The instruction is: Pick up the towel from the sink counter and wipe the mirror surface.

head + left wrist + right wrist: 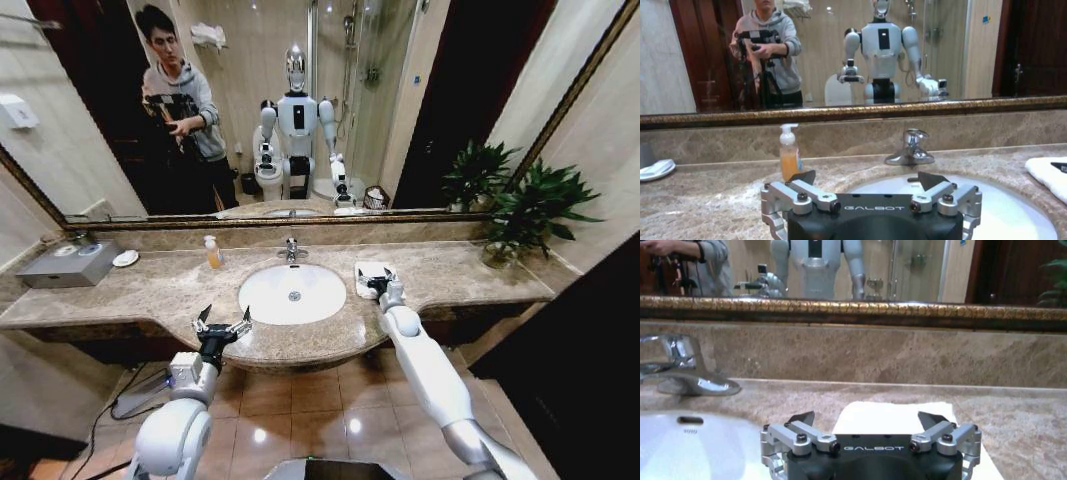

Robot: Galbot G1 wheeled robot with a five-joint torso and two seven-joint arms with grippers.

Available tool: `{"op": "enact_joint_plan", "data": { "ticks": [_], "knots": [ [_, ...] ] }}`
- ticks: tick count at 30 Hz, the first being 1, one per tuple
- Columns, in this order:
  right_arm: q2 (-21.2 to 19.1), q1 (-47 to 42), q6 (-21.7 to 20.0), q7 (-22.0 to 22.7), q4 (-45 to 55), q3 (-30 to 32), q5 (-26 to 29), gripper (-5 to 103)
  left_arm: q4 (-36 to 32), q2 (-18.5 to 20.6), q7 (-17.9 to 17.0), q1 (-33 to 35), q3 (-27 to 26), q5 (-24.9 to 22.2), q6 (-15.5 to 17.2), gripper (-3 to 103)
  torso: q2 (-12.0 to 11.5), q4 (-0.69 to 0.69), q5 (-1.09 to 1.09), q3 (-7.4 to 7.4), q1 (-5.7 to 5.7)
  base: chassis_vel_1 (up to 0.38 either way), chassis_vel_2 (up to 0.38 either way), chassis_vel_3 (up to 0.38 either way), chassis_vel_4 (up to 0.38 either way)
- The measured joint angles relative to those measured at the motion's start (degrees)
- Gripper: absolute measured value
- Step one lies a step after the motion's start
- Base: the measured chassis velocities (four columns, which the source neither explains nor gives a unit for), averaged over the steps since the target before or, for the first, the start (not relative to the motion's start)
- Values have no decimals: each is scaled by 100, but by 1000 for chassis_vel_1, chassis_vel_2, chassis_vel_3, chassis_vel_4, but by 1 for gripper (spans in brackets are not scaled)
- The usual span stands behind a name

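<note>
Towel [368, 277]: a small white cloth lying flat on the counter just right of the basin, between the basin rim and the back wall; in the right wrist view [897, 416] it sits directly ahead of the fingers.
Right gripper [380, 283]: low over the near part of the towel, arm stretched forward across the counter's front edge; jaws spread apart, nothing between them. Whether the tips touch the cloth I cannot tell.
Left gripper [222, 324]: above the bulging front edge of the counter, left of the basin, well apart from the towel; jaws spread wide, holding nothing.
Sink counter [160, 290]: speckled beige-brown marble with a white oval basin [292, 293] at its middle and a chrome faucet [291, 250] behind it.
Mirror surface [330, 110]: wide, dark-framed, rising from the backsplash.
Soap bottle [212, 252]: upright, just left of the basin.
Small white dish [126, 258]: farther left, beside a grey box [70, 264].
Potted plant [520, 215]: far right end.
</note>
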Motion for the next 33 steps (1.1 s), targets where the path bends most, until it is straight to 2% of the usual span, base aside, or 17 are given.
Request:
{"op": "enact_joint_plan", "data": {
  "ticks": [6,8,11,12,14,15,21,29,33],
  "knots": [
    [-31,83,15,-90,-302,33,-15,100,0,0,0,0,0,0,0,100,0,-1,0,0,0,0,0,0,0],
    [-44,146,14,-106,-418,39,6,103,0,0,0,0,0,0,0,100,0,0,0,0,0,0,0,0,0],
    [-43,310,-61,-105,-652,18,169,91,0,0,0,0,0,0,0,100,0,-1,0,0,0,0,0,0,0],
    [-27,382,-144,-76,-715,-12,292,84,0,0,0,0,0,0,0,100,0,0,0,0,0,0,0,0,0],
    [-13,435,-209,-43,-758,-47,370,84,0,0,0,0,0,0,0,100,0,1,0,0,0,0,0,0,0],
    [-6,495,-290,4,-803,-111,423,78,0,0,0,0,0,0,0,100,0,2,0,0,0,0,0,0,0],
    [-52,568,-425,117,-898,-265,422,71,0,0,0,0,0,0,0,100,0,1,0,0,0,0,0,0,0],
    [-267,560,-613,310,-853,-246,443,75,0,0,0,0,0,0,0,100,0,0,0,0,0,0,0,0,0],
    [-367,525,-688,390,-766,-223,519,84,0,0,0,0,0,0,0,100,0,-1,0,0,0,0,0,0,0]
  ]
}}
